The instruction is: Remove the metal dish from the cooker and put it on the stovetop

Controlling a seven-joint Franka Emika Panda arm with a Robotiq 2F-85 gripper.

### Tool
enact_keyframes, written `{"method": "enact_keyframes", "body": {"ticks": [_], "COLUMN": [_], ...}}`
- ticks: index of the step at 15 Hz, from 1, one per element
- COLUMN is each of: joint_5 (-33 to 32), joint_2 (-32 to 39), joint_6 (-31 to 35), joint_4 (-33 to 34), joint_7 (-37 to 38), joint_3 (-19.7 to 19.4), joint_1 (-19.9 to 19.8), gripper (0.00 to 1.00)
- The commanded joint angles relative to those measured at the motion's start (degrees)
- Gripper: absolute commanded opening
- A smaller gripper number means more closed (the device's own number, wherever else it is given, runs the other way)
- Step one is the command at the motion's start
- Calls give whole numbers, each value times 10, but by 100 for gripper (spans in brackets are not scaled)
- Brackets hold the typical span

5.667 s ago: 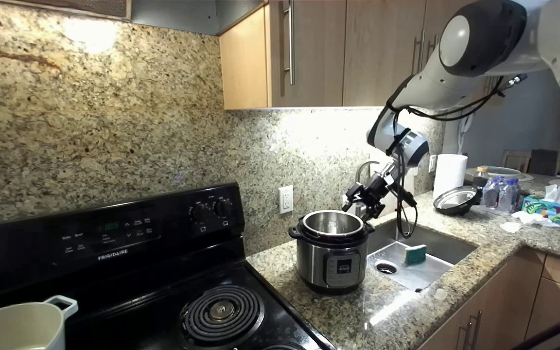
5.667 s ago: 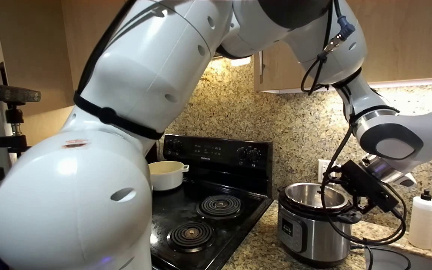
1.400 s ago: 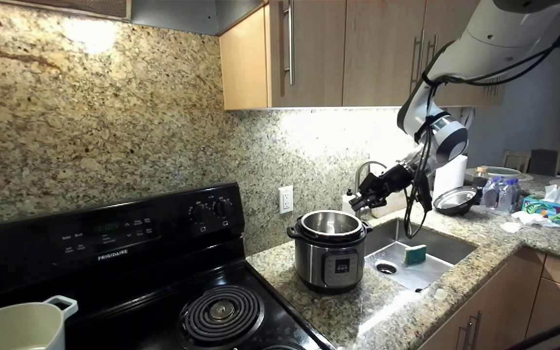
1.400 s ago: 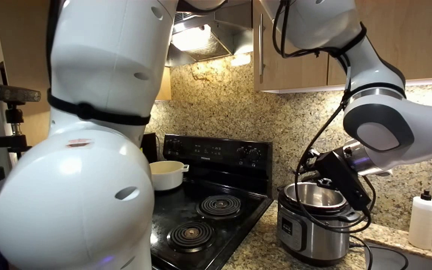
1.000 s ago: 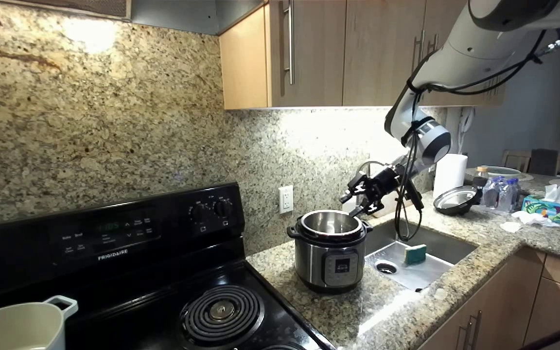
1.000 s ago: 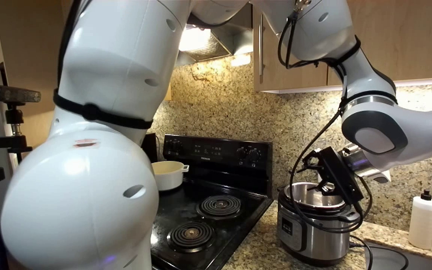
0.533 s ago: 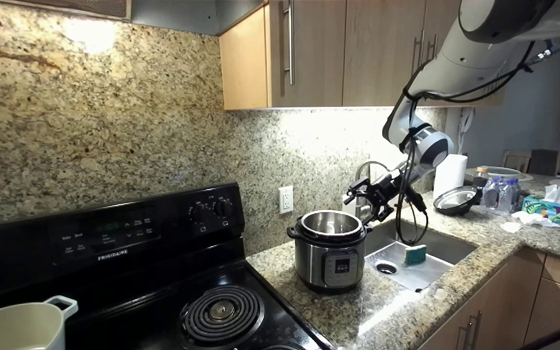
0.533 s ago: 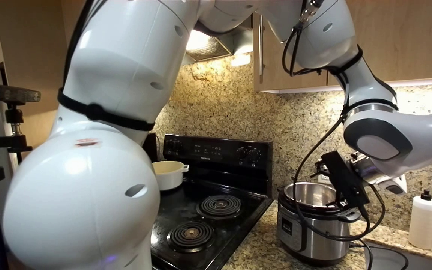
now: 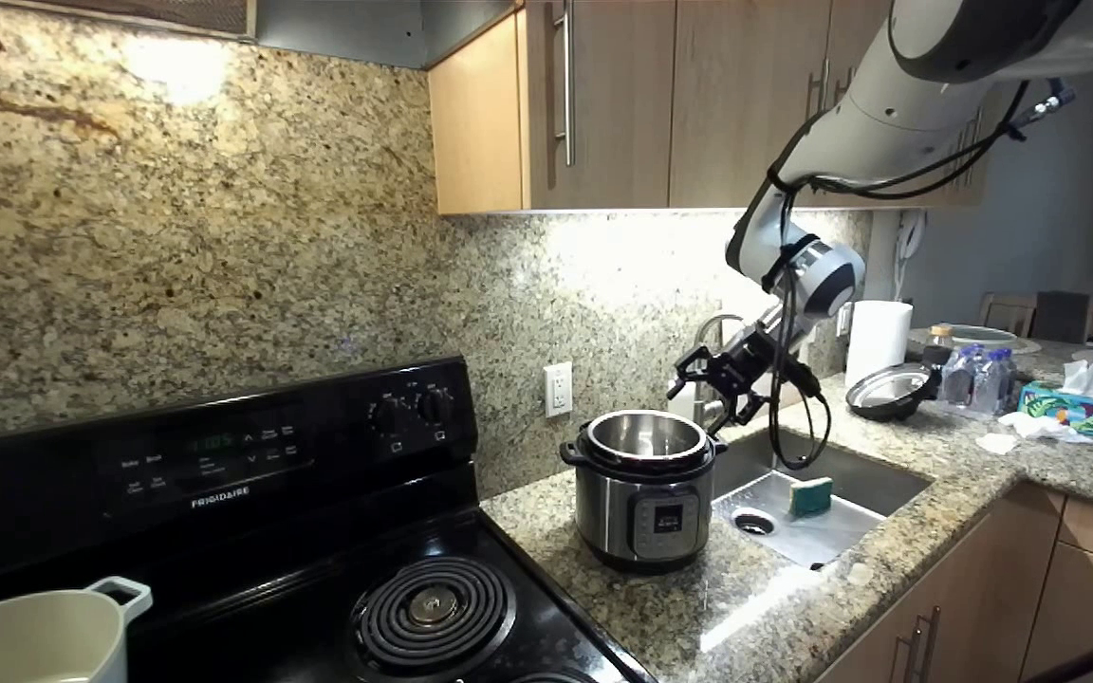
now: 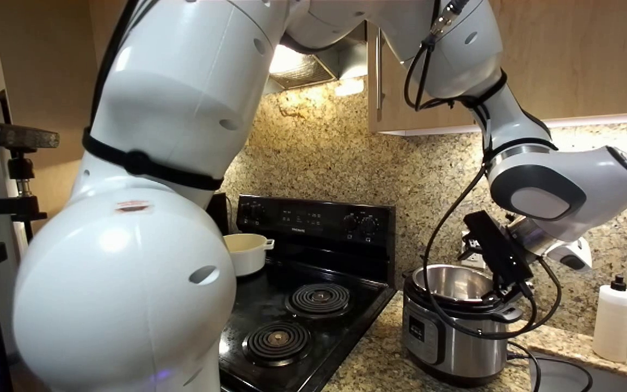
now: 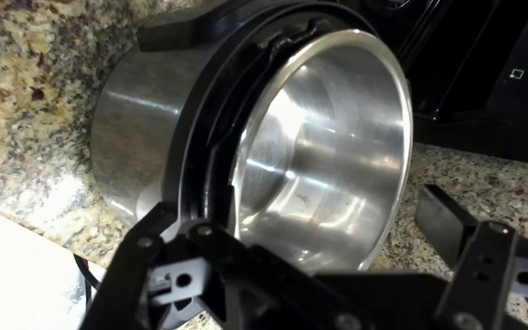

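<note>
- The metal dish (image 11: 332, 156) sat upright inside the cooker (image 9: 608, 512), its bright rim showing just above the cooker's black one.
- In the wrist view the dish's shiny inside wall and part of its floor were in plain sight.
- The cooker stood upright on the speckled counter (image 9: 641, 626), between the stovetop (image 10: 335, 332) and the sink (image 9: 860, 474).
- The gripper (image 9: 695, 414) was spread wide, its fingers (image 11: 436, 229) well apart.
- In the wrist view one finger showed at the left, in front of the cooker's black rim, and the other at the right, over the counter. Whether the left-hand one touched the cooker could not be told.
- In both exterior views the gripper hung tilted by the cooker's top edge, on the sink side, at the end of the arm (image 9: 888, 133).
- In an exterior view two coil burners (image 10: 321, 300) of the stovetop showed whole.
- A cream-white pot (image 10: 248, 261) with a handle sat on the stovetop, well apart from the cooker; in an exterior view the arm hid part of it.
- A sponge (image 9: 810, 496) rested in the sink.
- On the counter past the sink were paper towels (image 9: 877, 341), bottles (image 9: 988, 384) and a tissue box (image 9: 1078, 415).
- A white soap bottle (image 10: 614, 326) with a black cap stood near the cooker.
</note>
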Motion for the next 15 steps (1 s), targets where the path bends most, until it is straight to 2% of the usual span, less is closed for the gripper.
{"method": "enact_keyframes", "body": {"ticks": [1,8,15], "joint_5": [-24,-24,2], "joint_2": [11,42,21], "joint_6": [-4,-15,-12], "joint_4": [18,36,14], "joint_7": [41,68,63], "joint_3": [14,28,19], "joint_1": [0,-11,-28], "gripper": [100,100,100]}}
